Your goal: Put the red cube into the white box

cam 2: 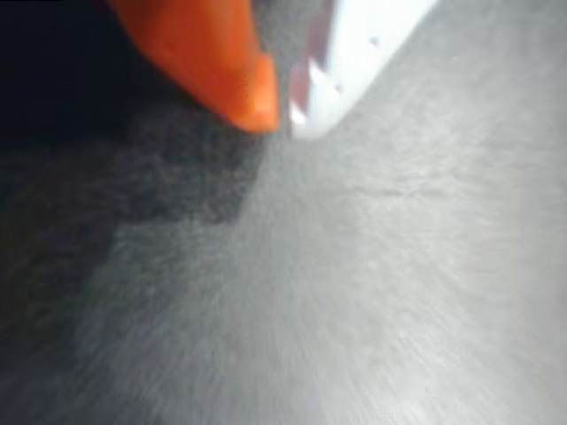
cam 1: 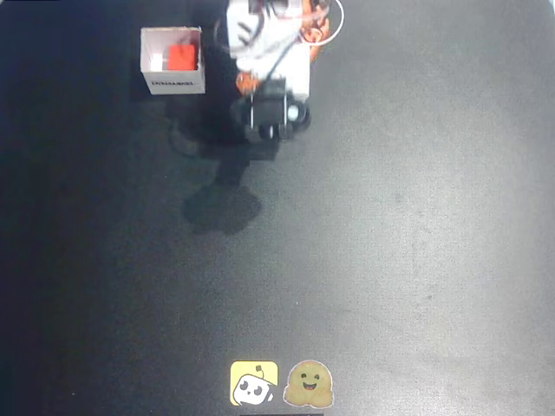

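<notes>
In the overhead view the red cube [cam 1: 181,57] lies inside the white box [cam 1: 173,84], which stands at the upper left of the table with dark printed text on its near side. The arm [cam 1: 270,82] is folded at the top centre, just right of the box and apart from it. In the wrist view my gripper [cam 2: 283,113] points down at bare dark table. Its orange finger [cam 2: 221,62] and white finger [cam 2: 354,53] have their tips together, with nothing held between them.
Two stickers lie at the table's bottom edge, a yellow one [cam 1: 254,383] and a tan smiling one [cam 1: 310,385]. The arm's shadow [cam 1: 223,206] falls on the dark table below it.
</notes>
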`<state>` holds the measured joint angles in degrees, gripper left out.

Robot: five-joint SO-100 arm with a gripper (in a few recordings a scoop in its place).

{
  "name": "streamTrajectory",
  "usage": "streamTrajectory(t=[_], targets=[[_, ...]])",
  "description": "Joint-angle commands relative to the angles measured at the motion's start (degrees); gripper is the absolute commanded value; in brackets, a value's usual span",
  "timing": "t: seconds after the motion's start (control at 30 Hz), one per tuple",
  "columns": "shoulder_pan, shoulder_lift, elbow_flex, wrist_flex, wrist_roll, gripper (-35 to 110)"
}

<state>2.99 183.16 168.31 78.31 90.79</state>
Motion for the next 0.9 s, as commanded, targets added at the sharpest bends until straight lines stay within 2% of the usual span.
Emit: streamTrajectory(t=[0.0,0.87], targets=[[0.4,-0.1,1.0,-1.8,0.3,0],[0.4,-0.1,1.0,-1.1,-0.3,0]])
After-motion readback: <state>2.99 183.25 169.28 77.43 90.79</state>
